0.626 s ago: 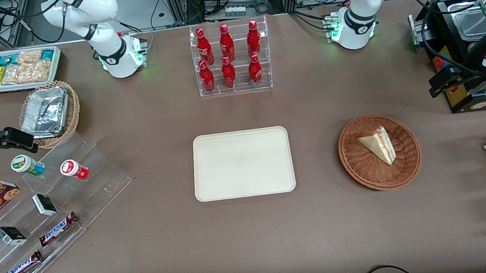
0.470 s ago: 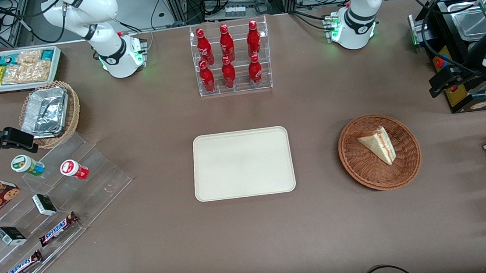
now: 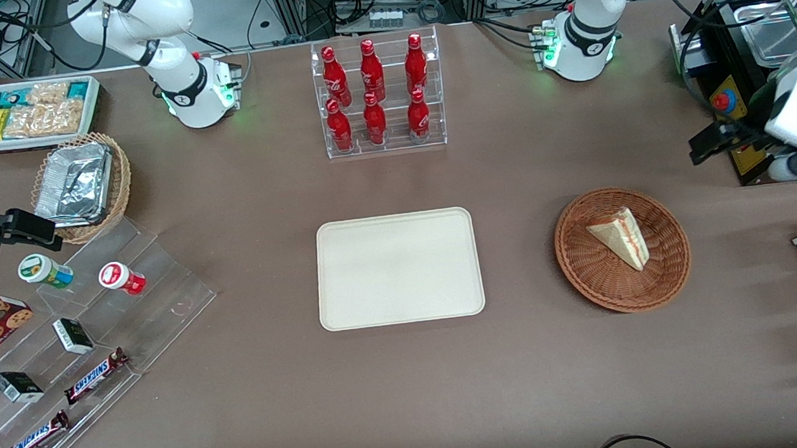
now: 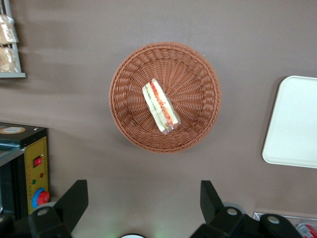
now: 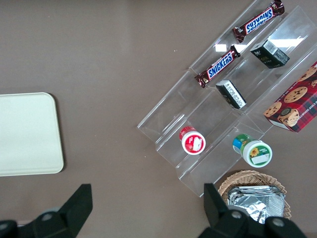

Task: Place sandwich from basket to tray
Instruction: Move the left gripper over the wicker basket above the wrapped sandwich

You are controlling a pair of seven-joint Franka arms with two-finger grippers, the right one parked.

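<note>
Brown cloth covers the long table [image 3: 528, 386], on which all items are laid out. At mid-table a flat rectangular cream-white tray [image 3: 398, 268] with rounded corners and a low rim is seen, nothing resting on it. Toward the working arm's end, well apart from the tray, a round shallow reddish-brown woven wicker basket [image 3: 622, 248] is set on the cloth. Inside the basket a small triangular wedge sandwich [image 3: 620, 237] in clear wrap is lying, pale bread up in the front view; its red and green filling edge [image 4: 161, 106] is recorded in the left wrist view, where the sandwich lies roughly at the basket's centre [image 4: 165, 96].

The left arm's gripper [image 4: 143, 201] is held high above the table, near the basket but not over the sandwich, farther from the front camera than the basket and toward the working arm's end. Its two black fingers [image 4: 74, 198] are spread wide apart with nothing between them; no contact with basket or sandwich is observed.

A clear acrylic rack of six red bottles [image 3: 376, 96] stands farther from the front camera than the tray. A lighter tan wicker basket with a foil container [image 3: 78, 185] is noted toward the parked arm's end.
</note>
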